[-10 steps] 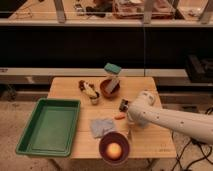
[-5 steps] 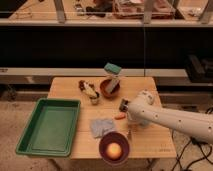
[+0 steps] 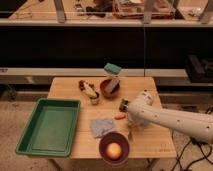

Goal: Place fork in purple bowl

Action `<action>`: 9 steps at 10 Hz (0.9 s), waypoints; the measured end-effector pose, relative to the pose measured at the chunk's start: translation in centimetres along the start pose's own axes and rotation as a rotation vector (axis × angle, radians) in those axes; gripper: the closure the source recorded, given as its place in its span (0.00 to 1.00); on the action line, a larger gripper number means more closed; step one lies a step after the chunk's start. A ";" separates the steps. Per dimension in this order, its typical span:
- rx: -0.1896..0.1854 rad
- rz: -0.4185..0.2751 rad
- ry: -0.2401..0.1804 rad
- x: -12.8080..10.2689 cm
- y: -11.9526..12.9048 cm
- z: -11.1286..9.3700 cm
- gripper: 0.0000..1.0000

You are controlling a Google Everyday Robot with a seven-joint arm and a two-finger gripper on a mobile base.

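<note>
The purple bowl [image 3: 114, 148] stands at the table's front edge with a round orange-yellow thing inside it. My gripper [image 3: 130, 131] hangs from the white arm [image 3: 165, 119], which reaches in from the right. It is low over the table, just right of and behind the bowl. A thin pale sliver below the wrist may be the fork, but I cannot make it out for certain. The orange carrot-like piece [image 3: 120, 117] lies just left of the gripper.
A grey cloth [image 3: 102, 127] lies behind the bowl. A green tray [image 3: 30, 131] fills the table's left side. At the back stand a reddish-brown bowl [image 3: 109, 88] under a teal-topped object [image 3: 112, 69], and a small clutter [image 3: 88, 90].
</note>
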 end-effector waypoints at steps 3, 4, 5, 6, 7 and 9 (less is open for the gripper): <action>0.002 0.002 -0.003 0.0 0.0 0.1 0.60; 0.004 0.000 -0.005 -0.1 0.0 0.1 0.60; 0.008 0.001 -0.006 -0.1 0.0 0.2 0.60; 0.012 0.000 -0.007 -0.1 -0.1 0.2 0.61; 0.020 -0.003 -0.010 -0.1 -0.2 0.3 0.70; 0.021 -0.004 -0.011 -0.1 -0.3 0.3 0.88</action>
